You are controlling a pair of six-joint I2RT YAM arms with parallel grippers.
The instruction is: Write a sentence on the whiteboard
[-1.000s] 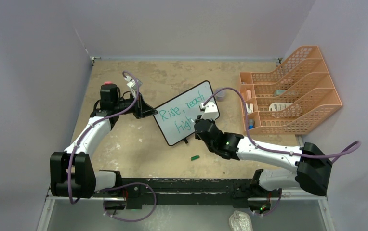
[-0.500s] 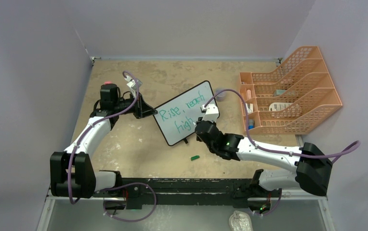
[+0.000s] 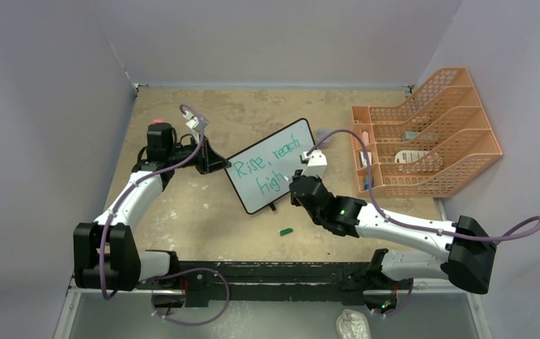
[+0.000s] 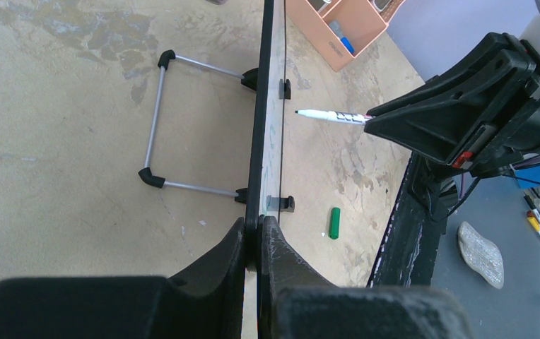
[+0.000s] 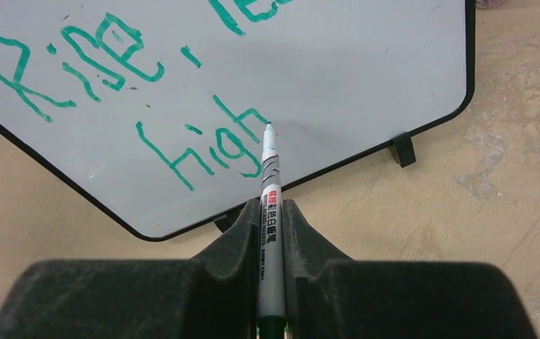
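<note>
The whiteboard [image 3: 249, 192] stands tilted mid-table, and my left gripper [image 3: 219, 164] is shut on its left edge. In the left wrist view the board [image 4: 266, 106] shows edge-on between the left gripper's [image 4: 260, 233] black fingers. The sentence [image 3: 263, 161] in green reads "Rise, reach" with "high" [image 5: 203, 145] below it. My right gripper [image 5: 271, 212] is shut on a white marker [image 5: 270, 191]. The marker's tip points at the last "h". Seen from the left wrist, the marker [image 4: 331, 116] ends a small gap short of the board's face.
A green marker cap [image 3: 286, 231] lies on the tabletop in front of the board. An orange tiered file rack [image 3: 430, 134] holding small items stands at the right. Behind the board is its wire stand [image 4: 155, 120]. A black rail [image 3: 274, 272] runs along the near edge.
My right gripper with the marker has shifted a little to the right along the second line. The left gripper and the board have stayed still.
</note>
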